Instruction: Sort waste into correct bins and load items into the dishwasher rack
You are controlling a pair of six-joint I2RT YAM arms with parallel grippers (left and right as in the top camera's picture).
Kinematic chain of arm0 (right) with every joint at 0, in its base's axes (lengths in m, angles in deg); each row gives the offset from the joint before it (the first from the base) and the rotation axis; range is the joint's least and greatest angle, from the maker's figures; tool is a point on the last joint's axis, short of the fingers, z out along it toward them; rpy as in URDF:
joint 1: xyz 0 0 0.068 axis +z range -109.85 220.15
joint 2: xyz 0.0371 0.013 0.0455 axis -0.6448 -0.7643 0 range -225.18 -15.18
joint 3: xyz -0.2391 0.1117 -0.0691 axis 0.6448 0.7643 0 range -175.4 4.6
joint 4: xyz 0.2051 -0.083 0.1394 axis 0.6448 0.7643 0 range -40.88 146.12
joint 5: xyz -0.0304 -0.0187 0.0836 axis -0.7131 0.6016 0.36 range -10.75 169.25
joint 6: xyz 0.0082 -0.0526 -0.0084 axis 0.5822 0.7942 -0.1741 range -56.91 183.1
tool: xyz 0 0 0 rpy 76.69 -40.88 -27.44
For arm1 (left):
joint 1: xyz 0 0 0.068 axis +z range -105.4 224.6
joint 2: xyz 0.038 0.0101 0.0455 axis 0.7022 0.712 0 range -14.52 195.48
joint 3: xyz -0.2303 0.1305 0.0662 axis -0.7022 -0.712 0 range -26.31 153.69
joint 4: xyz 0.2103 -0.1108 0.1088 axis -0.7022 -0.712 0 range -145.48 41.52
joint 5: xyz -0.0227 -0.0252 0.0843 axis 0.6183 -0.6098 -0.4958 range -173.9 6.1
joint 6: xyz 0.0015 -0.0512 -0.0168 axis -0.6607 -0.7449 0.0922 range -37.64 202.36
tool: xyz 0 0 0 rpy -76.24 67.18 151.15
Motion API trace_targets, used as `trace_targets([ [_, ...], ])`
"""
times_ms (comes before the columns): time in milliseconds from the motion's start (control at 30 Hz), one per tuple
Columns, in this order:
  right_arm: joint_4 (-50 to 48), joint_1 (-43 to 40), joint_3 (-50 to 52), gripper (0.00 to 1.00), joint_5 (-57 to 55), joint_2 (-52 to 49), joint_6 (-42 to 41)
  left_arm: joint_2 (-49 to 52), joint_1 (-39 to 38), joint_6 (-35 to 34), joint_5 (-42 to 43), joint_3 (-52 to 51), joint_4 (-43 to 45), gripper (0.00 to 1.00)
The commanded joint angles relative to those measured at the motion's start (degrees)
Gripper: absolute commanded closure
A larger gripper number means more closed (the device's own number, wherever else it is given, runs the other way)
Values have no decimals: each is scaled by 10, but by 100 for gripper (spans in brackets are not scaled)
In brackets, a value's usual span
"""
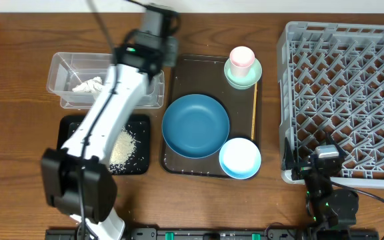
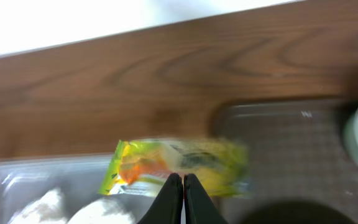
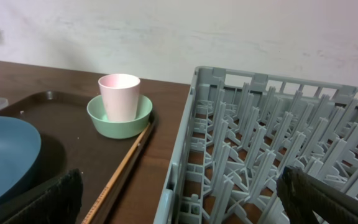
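The left end effector (image 2: 183, 180) clenched on the green-and-yellow wrapper (image 2: 179, 162) by the clear tub (image 1: 64, 64); right end effector (image 3: 179, 199) spread wide

A brown wooden table (image 1: 19, 100) is seen from above, with its grain running left to right. Four things are set directly on it. A dark brown serving tray (image 1: 192, 73) is placed at the centre. A clear plastic tub (image 1: 59, 67) is found at ten o'clock, with a black tray (image 1: 65, 130) just beside it at eight o'clock. A grey dishwasher rack (image 1: 285, 100) is set at three o'clock, reaching the right edge of the view.
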State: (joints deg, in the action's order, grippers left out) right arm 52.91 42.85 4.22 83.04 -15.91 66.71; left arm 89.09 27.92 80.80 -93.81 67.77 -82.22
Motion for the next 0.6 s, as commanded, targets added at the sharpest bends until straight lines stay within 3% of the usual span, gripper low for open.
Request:
trace_targets([
  [0,2,-8,1,1,-3,2,7,0,40,-49,7,-1,-32,94],
  [133,2,-8,1,1,-3,2,7,0,75,-102,7,-1,-57,94],
  [300,2,-8,1,1,-3,2,7,0,94,-104,7,-1,-52,93],
  [433,2,-8,1,1,-3,2,7,0,95,-104,7,-1,-50,73],
  [500,2,-8,1,1,-3,2,7,0,95,-104,7,-1,-48,53],
  [567,2,-8,1,1,-3,2,7,-1,95,-108,16,-1,-49,43],
])
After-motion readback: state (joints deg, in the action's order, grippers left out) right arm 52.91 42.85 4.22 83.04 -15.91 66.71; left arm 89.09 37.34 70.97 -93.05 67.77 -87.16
